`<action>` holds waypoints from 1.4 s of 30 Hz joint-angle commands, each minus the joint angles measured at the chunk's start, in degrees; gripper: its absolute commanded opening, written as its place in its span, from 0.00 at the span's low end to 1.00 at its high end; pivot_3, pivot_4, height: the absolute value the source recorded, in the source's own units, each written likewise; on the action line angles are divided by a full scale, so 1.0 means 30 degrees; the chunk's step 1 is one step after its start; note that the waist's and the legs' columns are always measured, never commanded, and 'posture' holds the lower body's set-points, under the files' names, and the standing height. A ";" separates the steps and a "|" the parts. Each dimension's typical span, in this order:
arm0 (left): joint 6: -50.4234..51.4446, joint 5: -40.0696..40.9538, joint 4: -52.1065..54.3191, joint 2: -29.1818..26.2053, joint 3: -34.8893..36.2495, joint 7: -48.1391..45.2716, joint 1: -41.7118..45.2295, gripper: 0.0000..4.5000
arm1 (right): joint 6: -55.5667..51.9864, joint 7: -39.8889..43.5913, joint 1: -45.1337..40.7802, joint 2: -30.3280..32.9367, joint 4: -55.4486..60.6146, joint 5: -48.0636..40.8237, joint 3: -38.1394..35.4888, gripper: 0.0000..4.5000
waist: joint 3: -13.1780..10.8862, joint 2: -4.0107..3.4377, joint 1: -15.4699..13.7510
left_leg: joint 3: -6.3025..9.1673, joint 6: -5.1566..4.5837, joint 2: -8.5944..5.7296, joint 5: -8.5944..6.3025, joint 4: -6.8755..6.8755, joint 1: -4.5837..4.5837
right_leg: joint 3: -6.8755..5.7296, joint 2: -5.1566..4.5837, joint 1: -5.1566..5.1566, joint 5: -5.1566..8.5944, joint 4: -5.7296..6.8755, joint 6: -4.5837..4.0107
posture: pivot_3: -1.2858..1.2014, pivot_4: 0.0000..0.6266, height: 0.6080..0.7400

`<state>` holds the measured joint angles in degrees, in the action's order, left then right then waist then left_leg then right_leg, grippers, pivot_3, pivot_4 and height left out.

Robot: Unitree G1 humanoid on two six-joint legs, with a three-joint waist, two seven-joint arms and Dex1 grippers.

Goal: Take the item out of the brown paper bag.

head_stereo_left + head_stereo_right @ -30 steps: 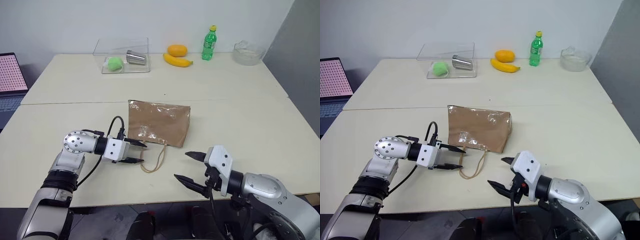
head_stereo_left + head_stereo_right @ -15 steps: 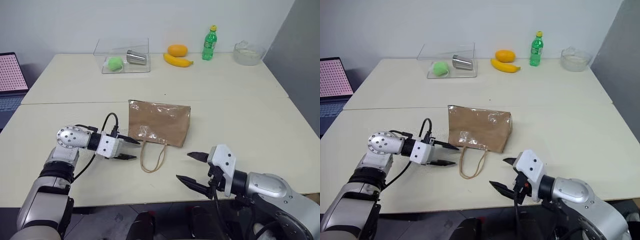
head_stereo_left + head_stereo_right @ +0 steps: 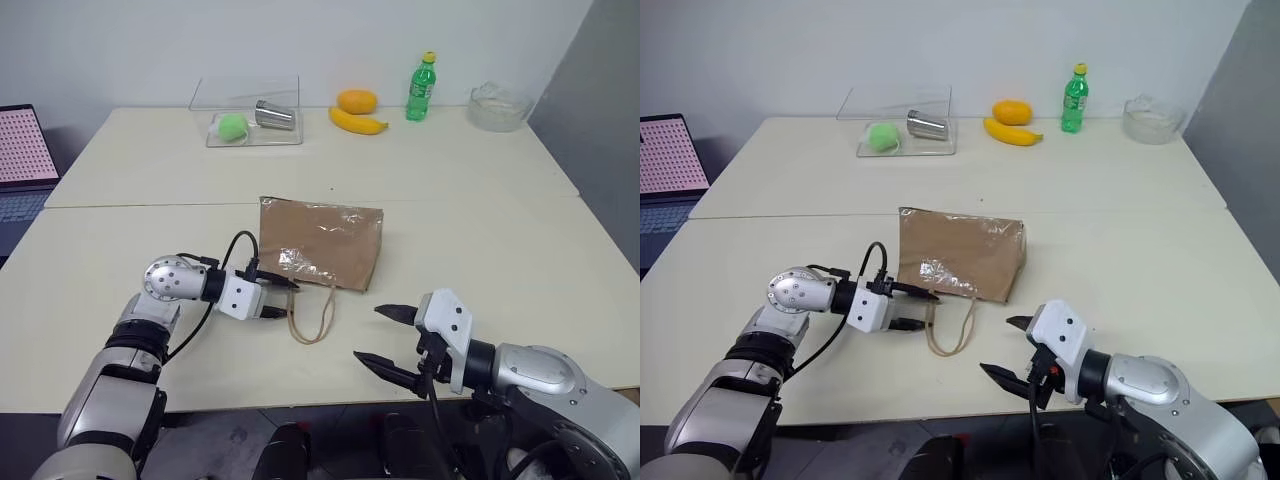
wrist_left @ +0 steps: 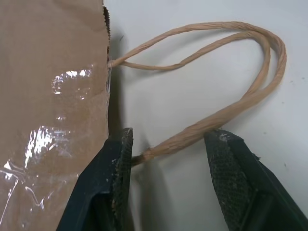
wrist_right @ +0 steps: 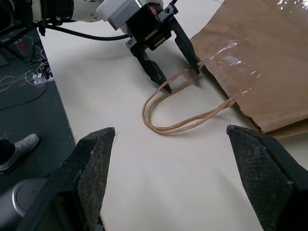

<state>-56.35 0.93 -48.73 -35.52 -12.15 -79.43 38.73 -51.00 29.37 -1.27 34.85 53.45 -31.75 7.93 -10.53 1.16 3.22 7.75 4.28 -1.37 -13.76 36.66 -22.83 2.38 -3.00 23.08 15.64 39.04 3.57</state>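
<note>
Bottle removal has not begun: the item itself cannot be seen and is judged to remain inside the brown paper bag (image 3: 320,243), which lies flat on the table (image 3: 480,190) with its mouth edge toward the robot. Left gripper (image 3: 281,298) sits at that edge with its jaws apart, one finger (image 4: 117,163) against the bag's near corner, the other (image 4: 226,159) on the far side of one strand of the loop handles (image 3: 311,315); the strand runs between them, not yet pinched. Right gripper (image 3: 386,335) hovers wide open and empty, near the table's front edge, apart from the bag. Remaining work: open the mouth, reach in, withdraw the bottle
</note>
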 commanded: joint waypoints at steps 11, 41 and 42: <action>0.3710 0.4210 0.3316 -0.1121 0.0199 -0.3560 -0.0584 0.54 | 0.0503 0.0214 0.0592 0.0663 0.0336 -0.0251 -0.0315 0.87 | 0.0000 0.0000 0.0029 | 0.0001 -0.0002 0.0015 -0.0001 0.0004 0.0002 | -0.0001 0.0009 0.0002 0.0000 0.0005 0.0000 | 0.52 0.24 1.00; 1.3951 0.4917 0.9657 0.1624 0.0885 0.1633 0.0248 0.01 | 0.4143 0.3656 -0.4273 0.1098 -0.3507 0.4083 0.5762 0.87 | -0.0001 0.0002 0.0048 | 0.0004 -0.0002 0.0012 -0.0002 0.0033 0.0002 | -0.0002 0.0014 -0.0005 0.0001 0.0006 0.0002 | 0.52 0.24 1.00; 1.4396 0.4957 0.9765 0.1665 0.0949 0.1729 0.0407 0.01 | 0.4081 0.3572 -0.4879 0.0642 -0.4018 0.4356 0.6191 0.87 | -0.0001 0.0002 0.0049 | 0.0004 -0.0002 0.0013 -0.0001 0.0033 0.0004 | -0.0004 0.0013 -0.0005 0.0001 0.0006 0.0002 | 0.52 0.24 1.00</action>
<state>-15.39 14.54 -21.71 -30.97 -10.74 -75.25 38.57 -39.58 39.82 -13.85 38.22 42.21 -20.14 24.85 -10.53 1.17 3.37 7.76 4.28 -1.33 -13.77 36.76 -22.82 2.36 -2.95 23.07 15.64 39.06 3.58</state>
